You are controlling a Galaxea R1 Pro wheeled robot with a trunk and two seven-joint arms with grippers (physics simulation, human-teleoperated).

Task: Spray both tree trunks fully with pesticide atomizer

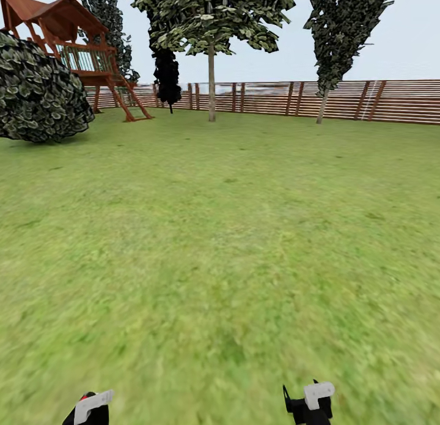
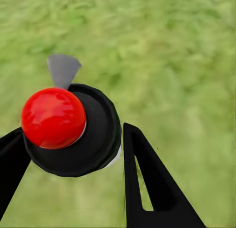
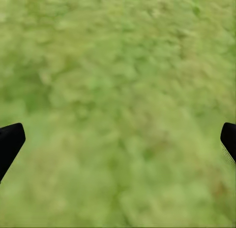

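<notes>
On the fenced lawn [image 1: 220, 241] (trees behind) — left gripper [image 2: 73, 139] clamps the atomizer [image 2: 69, 129]; right gripper [image 3: 118, 144] gapes.

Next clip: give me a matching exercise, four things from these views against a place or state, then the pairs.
Things:
1. left gripper
2. right gripper
3. playhouse
4. fence

Places or states:
A. open, over grass
B. far edge of the lawn, behind the trees
C. shut on the atomizer
D. far left, behind a bush

Pairs: 1-C, 2-A, 3-D, 4-B
</notes>
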